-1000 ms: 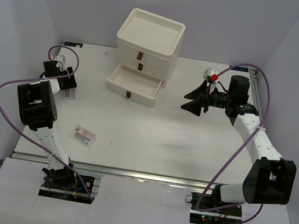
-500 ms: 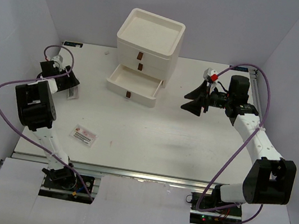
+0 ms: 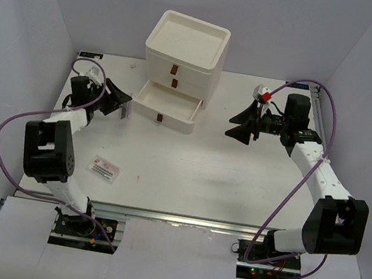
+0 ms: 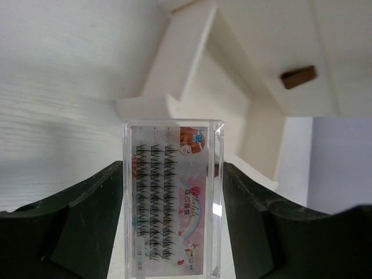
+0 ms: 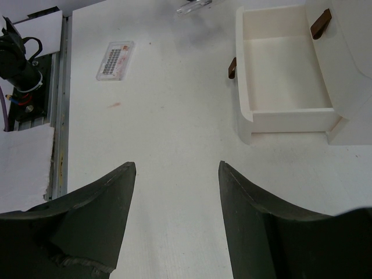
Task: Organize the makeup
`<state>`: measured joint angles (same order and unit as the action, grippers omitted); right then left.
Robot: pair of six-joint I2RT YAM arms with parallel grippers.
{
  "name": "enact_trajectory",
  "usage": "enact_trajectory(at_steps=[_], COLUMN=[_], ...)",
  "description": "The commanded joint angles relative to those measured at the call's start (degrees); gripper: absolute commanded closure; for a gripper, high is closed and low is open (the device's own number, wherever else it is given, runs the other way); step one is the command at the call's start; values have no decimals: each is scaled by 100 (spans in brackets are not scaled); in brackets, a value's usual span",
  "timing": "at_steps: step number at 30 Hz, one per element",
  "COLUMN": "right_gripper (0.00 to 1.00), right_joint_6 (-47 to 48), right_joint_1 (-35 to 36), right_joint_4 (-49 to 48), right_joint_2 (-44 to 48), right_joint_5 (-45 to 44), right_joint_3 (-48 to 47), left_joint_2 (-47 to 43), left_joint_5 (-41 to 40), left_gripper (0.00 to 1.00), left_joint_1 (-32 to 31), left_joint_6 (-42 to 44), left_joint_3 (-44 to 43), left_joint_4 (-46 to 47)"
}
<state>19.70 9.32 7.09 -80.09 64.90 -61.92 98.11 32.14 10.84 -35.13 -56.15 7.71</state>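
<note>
Plainly, the left gripper (image 4: 172,174) was clamped on a clear lash case (image 4: 173,209), its two dark fingers pressed flat against the case's long sides. The case's long axis ran crosswise to the fingers, with its free end hanging down. Just beyond the case lay the open drawer (image 4: 224,102) of the drawer chest (image 3: 196,77), a little to the right of the line of the fingers. In the overhead view this gripper (image 3: 116,100) hung near the far-left corner of the counter (image 3: 236,183), just beside the left end of the open drawer (image 3: 174,121) and not yet over its cavity. I judged that the coming move turned on carrying the case sideways over that near wall before letting go. The left arm was plainly the nearer one for this. The right gripper (image 5: 177,167) stood spread and empty toward the counter's right edge, well apart from the drawer and aimed at it. A flat packet (image 3: 105,168) with red print lay alone near the front-left corner, closer to the left arm's base than to the right. The left wrist view alone showed the rows of lashes and the pink label inside the case, and how squarely it was held. The right wrist view looked into the drawer (image 5: 285,119), which showed a bare floor. It also showed the packet (image 5: 115,60) lying flat with its long axis running roughly along the front edge.
</note>
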Motion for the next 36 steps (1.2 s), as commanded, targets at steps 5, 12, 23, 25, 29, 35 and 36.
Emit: enact_trajectory(at_steps=[5, 12, 23, 25, 29, 35, 36], right_gripper=[34, 34, 34, 34, 34, 34, 34], right_joint_6=[60, 69, 86, 86, 86, 95, 95], right_joint_1=[-27, -27, -27, -27, -27, -27, -27], right_joint_4=[-59, -57, -50, -50, -50, -50, -50], right_joint_2=[76, 82, 82, 82, 86, 89, 85], right_joint_5=[87, 49, 57, 57, 62, 65, 60], right_joint_3=[66, 84, 84, 84, 84, 84, 84], left_joint_2=[-613, -161, 282, 368, 550, 609, 590], left_joint_5=[-89, -1127, -2451, -2490, -2494, -2546, -2546], left_gripper=[53, 53, 28, 24, 17, 2, 2], left_joint_1=[-762, -1491, -1937, -1952, -1980, -1980, -1980], left_joint_6=[-1548, -2445, -3151, -3205, -3158, -2919, -2871], left_joint_3=[-51, -746, -1145, -1184, -1330, -1547, -1585], left_joint_4=[834, 825, 600, 592, 562, 441, 437])
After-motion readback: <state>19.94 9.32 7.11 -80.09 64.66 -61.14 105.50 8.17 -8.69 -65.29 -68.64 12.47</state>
